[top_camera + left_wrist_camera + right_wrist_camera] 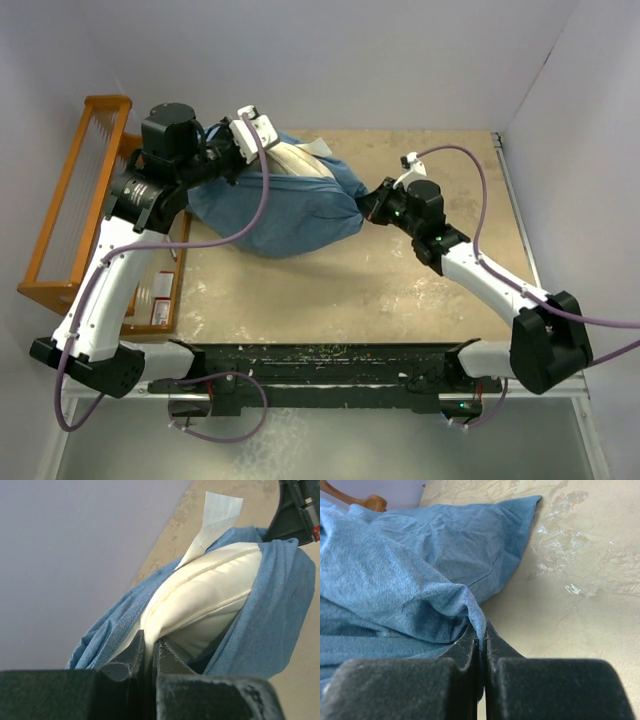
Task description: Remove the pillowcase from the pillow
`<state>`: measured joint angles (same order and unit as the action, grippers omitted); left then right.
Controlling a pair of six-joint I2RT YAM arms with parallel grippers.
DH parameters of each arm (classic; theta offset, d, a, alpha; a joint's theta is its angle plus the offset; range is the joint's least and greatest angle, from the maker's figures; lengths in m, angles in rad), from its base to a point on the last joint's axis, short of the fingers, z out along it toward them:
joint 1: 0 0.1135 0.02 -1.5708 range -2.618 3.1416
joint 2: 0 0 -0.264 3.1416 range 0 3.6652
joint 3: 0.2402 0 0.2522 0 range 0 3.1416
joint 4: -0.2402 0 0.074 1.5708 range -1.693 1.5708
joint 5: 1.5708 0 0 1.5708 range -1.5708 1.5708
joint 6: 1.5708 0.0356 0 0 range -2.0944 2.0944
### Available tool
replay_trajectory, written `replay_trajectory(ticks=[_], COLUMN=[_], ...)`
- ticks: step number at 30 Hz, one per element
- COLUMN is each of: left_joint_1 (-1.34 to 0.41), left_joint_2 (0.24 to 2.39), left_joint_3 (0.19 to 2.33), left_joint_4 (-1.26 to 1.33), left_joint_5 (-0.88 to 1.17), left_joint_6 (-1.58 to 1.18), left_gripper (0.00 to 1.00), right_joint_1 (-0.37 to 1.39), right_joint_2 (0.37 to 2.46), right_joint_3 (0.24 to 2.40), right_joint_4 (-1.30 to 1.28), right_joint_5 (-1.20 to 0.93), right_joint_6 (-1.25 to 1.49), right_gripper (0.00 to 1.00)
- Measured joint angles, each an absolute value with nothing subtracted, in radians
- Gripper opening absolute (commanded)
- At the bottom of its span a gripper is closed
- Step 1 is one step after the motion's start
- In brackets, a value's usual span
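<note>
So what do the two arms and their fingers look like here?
Both the left arm and right arm have white links between bulky black joint housings. A thin purple cable loops along each. The fingers are matte black, blocky, with rough, slightly frayed inner edges. No markings are legible.

Left arm (100, 290) and right arm (485, 275) alike, rounded white link shells, chunky black joint housings, a lilac cable (262, 190) running along each, scuffed black base bar (320, 365) joining both, right gripper (481, 637) fingers matte black, grainy-surfaced
</note>
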<state>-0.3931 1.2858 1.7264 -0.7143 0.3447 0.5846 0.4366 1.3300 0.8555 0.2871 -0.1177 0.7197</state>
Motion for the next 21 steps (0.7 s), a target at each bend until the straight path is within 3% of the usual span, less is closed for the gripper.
replay_trajectory(ticks=[2, 4, 9, 15, 21], left_joint_1=[-0.395, -0.395, -0.383, -0.375, -0.374], left_joint_2=[1.287, 1.287, 1.271, 1.219, 1.201], left_joint_3=[1.726, 1.726, 1.726, 1.708, 1.703], left_joint_4=[-0.712, -0.705, -0.645, -0.607, -0.594], left_joint_5=[0.331, 0.324, 0.273, 0.252, 0.254], left_joint_6=[0.583, 0.583, 0.585, 0.587, 0.587], left_gripper=[0.0, 0.0, 0.0, 0.0, 0.0], right_joint_1=[0.437, 0.438, 0.439, 0.556, 0.687], right_joint_2=[1.292, 1.242, 1.092, 0.99, 1.082], right_joint_3=[0.819, 0.792, 0.779, 0.942, 1.155], right_joint_4=[0.313, 0.326, 0.252, 0.17, 0.185], right_joint_5=[-0.119, -0.117, -0.087, -0.007, 0.005], right_joint_6=[0.714, 0.701, 0.619, 0.52, 0.409], right_gripper=[0.15, 0.37, 0.59, 0.7, 0.72])
